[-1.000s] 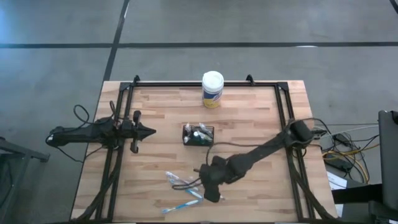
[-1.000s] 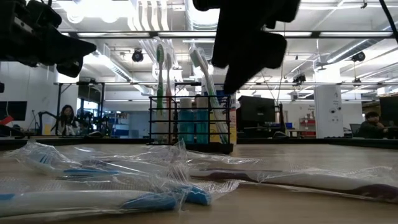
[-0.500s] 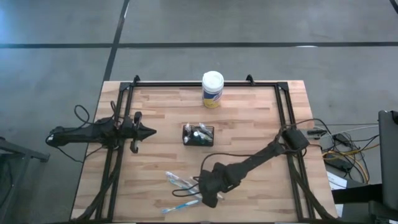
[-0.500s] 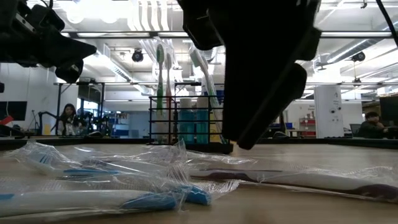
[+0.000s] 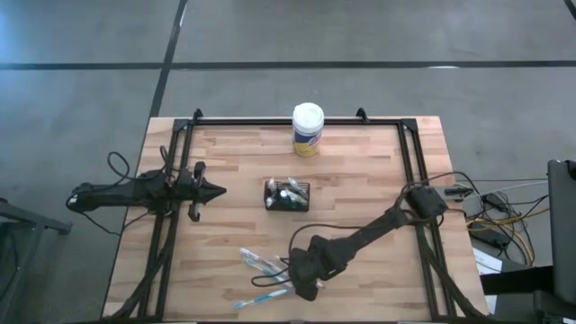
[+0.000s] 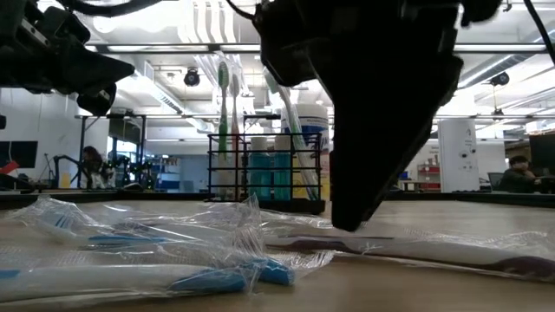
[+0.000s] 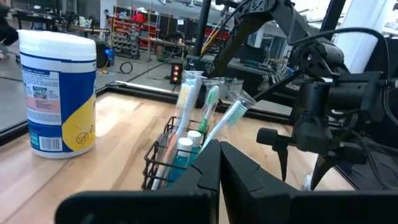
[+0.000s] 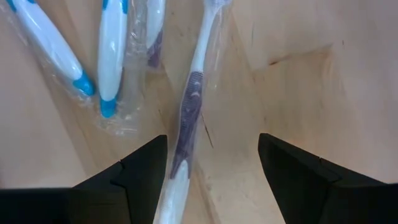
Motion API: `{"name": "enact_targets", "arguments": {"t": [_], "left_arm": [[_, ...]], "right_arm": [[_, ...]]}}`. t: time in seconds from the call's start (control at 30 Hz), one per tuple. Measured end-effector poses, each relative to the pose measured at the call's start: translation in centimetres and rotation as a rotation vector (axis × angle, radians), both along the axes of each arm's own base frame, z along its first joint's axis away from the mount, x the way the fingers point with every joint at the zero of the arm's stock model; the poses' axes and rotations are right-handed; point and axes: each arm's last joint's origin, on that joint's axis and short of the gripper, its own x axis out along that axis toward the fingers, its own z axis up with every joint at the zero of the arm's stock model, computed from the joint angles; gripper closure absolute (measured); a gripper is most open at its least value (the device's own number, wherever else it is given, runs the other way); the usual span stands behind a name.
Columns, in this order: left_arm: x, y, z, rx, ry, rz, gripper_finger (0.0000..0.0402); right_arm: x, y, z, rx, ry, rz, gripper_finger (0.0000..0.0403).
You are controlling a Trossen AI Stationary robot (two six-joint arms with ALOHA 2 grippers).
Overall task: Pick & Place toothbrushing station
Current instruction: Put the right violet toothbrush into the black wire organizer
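Observation:
The toothbrushing station [image 5: 286, 195] is a small black wire holder with upright toothbrushes and blue tubes, standing mid-table; it also shows in the low view [image 6: 264, 169] and the left wrist view [image 7: 186, 152]. My right gripper [image 5: 308, 288] points down near the front edge, open. Its fingers [image 8: 140, 168] stand on either side of a purple toothbrush in a clear wrapper [image 8: 189, 112] that lies flat on the wood. I cannot tell whether a finger touches it. My left gripper [image 5: 213, 190] waits at the table's left, shut and level, pointing at the station.
Two blue-and-white wrapped toothbrushes [image 5: 261, 262] [image 5: 265, 295] lie just left of my right gripper, near the front edge. A white-lidded canister with a yellow label [image 5: 308, 129] stands at the far edge. Black frame rails [image 5: 409, 153] run along the table's sides.
My right gripper has come down toward the table over the wrapped purple toothbrush, shifting a little toward the near edge, and has stayed open. The toothbrushes and the station have not moved.

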Motion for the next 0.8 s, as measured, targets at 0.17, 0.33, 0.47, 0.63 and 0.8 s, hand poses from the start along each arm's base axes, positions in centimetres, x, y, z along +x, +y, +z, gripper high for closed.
{"name": "enact_targets", "arguments": {"t": [0.17,0.33,0.47,0.63,0.8], "left_arm": [[0.0,0.0,0.0,0.001,0.001,-0.001,0.0394],[0.0,0.0,0.0,0.001,0.001,0.0,0.0394],[0.0,0.0,0.0,-0.001,0.002,-0.001,0.0394],[0.0,0.0,0.0,0.005,0.003,0.0,0.0394],[0.0,0.0,0.0,0.034,0.003,-0.002,0.0394]], "right_arm": [[0.0,0.0,-0.9,-0.02,0.029,0.013,0.0159],[0.0,0.0,-1.7,-0.049,0.046,0.035,0.0182],[-0.1,-0.2,-1.7,-0.082,0.053,0.047,0.0231],[-0.4,-0.7,-1.0,-0.131,0.052,0.081,0.0327],[-0.8,-1.5,0.6,-0.192,0.052,0.111,0.0386]]}}
